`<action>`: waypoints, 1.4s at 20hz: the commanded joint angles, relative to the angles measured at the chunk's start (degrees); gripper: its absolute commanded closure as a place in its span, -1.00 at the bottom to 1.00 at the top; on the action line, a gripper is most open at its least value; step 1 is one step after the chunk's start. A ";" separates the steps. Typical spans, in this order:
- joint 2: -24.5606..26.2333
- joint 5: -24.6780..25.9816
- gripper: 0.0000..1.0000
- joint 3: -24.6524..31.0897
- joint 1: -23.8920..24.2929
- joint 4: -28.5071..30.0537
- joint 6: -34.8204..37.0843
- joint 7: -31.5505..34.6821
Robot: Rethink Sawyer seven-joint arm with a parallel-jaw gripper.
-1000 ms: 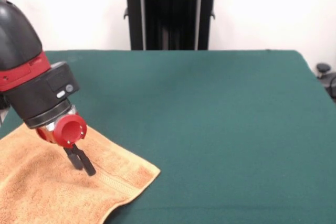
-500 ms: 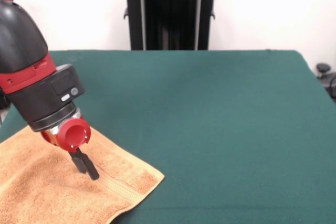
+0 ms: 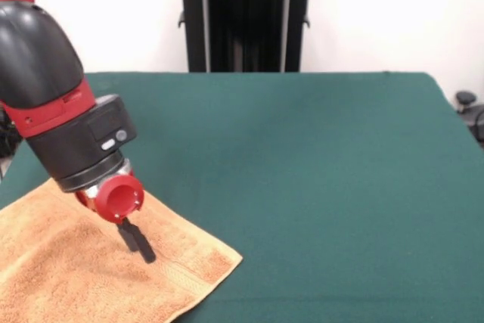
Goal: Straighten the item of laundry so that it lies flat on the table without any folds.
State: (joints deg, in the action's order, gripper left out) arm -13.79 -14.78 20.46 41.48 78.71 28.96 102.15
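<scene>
The item of laundry, an orange-tan terry towel [image 3: 60,277], lies at the lower left corner of the dark green table [image 3: 318,164]. Its left and bottom parts run off the picture. A woven band stripe [image 3: 189,274] crosses it near the right corner. The red and black arm comes down from the upper left. My gripper [image 3: 148,256] is shut, its thin black fingers together, with the tips pinching the cloth just left of the stripe. The towel looks mostly flat where it shows.
A black pedestal [image 3: 246,17] stands behind the table's far edge, in front of a white wall. A dark object [image 3: 469,107] sits past the table's right edge. The table's right edge runs down from the upper right.
The arm and gripper have slid to the right and slightly down. The towel's right corner has shifted right with them.
</scene>
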 commanded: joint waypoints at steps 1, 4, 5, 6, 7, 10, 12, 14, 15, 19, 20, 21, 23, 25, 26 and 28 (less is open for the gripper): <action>4.96 -4.85 -1.00 -0.42 -7.08 13.96 -1.60 20.03; 4.28 -6.95 -1.00 -0.77 -7.75 15.42 -1.64 20.33; 3.91 -7.56 -1.00 -0.87 -7.99 16.05 -1.92 20.40; 3.49 -8.28 -1.00 -0.98 -8.26 16.67 -2.01 20.47; 3.18 -8.75 -1.00 -1.05 -8.47 17.16 -2.39 20.34; 2.82 -10.39 -1.00 -1.78 -9.32 17.37 -1.83 20.02; 2.72 -11.54 -1.00 -2.16 -9.83 17.53 -1.87 19.58; 2.54 -12.49 -1.00 -2.78 -10.51 17.39 -1.35 19.37; 2.48 -12.95 -1.00 -3.05 -10.78 17.35 -0.98 19.27; 1.92 -14.56 -1.00 -4.31 -12.17 17.42 0.13 19.62; 1.61 -15.04 -1.00 -4.85 -12.73 17.52 0.58 19.93; 1.33 -15.43 -1.00 -5.16 -13.10 17.76 0.58 20.06; 0.79 -16.35 -1.00 -5.48 -13.68 18.48 0.77 20.21; 0.23 -17.22 -1.00 -5.58 -14.16 19.43 0.66 20.33; 0.06 -18.18 -1.00 -5.54 -14.39 20.04 0.93 20.97; -0.27 -19.69 -1.00 -5.23 -14.68 21.19 0.59 21.34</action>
State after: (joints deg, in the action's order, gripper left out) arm -17.32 -29.84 14.12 31.27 88.51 26.26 102.28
